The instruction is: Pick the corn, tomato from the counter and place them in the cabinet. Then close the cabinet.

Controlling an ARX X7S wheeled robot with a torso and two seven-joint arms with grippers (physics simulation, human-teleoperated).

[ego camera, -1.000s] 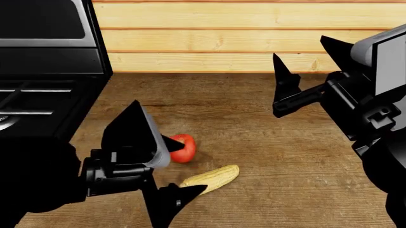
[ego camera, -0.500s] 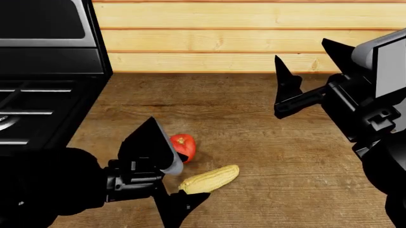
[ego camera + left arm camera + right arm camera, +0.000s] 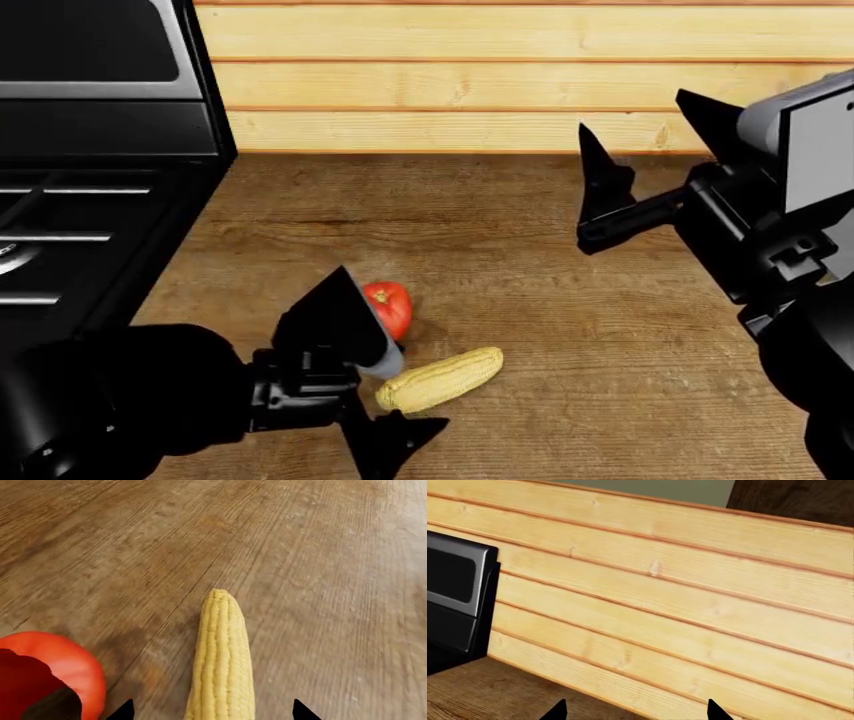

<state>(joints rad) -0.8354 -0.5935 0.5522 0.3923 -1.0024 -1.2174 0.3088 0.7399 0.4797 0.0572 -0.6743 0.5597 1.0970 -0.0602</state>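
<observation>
The pale yellow corn point(image 3: 447, 378) lies on the wooden counter point(image 3: 574, 310), with the red tomato point(image 3: 387, 303) just behind its near end. My left gripper point(image 3: 387, 388) is open and low over the counter, one finger on each side of the corn's near end. In the left wrist view the corn point(image 3: 220, 660) runs straight out from between the open fingertips of the left gripper point(image 3: 210, 711), and the tomato point(image 3: 63, 662) sits beside it. My right gripper point(image 3: 654, 140) is open and empty, raised at the right; in the right wrist view it point(image 3: 635, 711) faces the wall. The cabinet is mostly out of view.
A black stove point(image 3: 80, 230) borders the counter on the left. A pale plank wall point(image 3: 467, 80) closes the back. The right wrist view shows the wall planks point(image 3: 680, 590), the stove's corner point(image 3: 454, 595) and a dark brown panel point(image 3: 794, 500) of the cabinet above.
My left gripper has moved right and down toward the corn, so its fingers now straddle the cob's near end. The corn, the tomato and the right arm have stayed put.
</observation>
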